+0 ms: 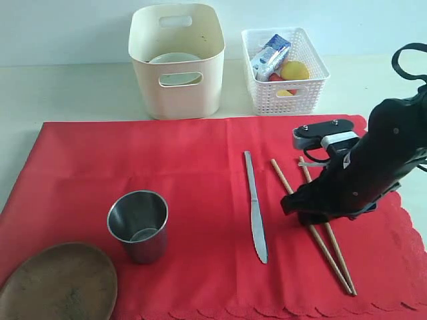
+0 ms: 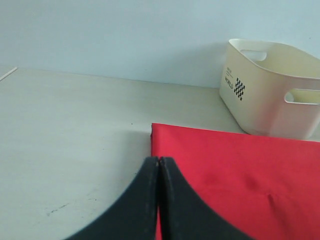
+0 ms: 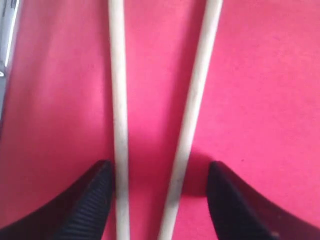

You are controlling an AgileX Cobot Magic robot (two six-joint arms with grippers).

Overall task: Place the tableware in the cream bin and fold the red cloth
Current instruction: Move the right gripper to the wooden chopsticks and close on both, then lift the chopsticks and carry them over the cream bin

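Note:
The red cloth (image 1: 193,193) lies spread flat on the table. On it rest a steel cup (image 1: 139,225), a brown wooden plate (image 1: 59,283), a steel knife (image 1: 255,207) and two chopsticks (image 1: 330,250). Low over the chopsticks, my right gripper (image 1: 308,212) is open, and both sticks (image 3: 118,100) (image 3: 197,95) lie between its fingers (image 3: 95,195). The cream bin (image 1: 177,60) stands behind the cloth with a pale bowl (image 1: 175,61) inside. My left gripper (image 2: 159,161) is shut and empty above the cloth's corner (image 2: 235,170), with the bin (image 2: 272,90) beyond it.
A white lattice basket (image 1: 285,83) to the right of the cream bin holds a blue-white carton (image 1: 270,57) and round yellow and red food. Bare pale table (image 2: 70,140) stretches beside and behind the cloth.

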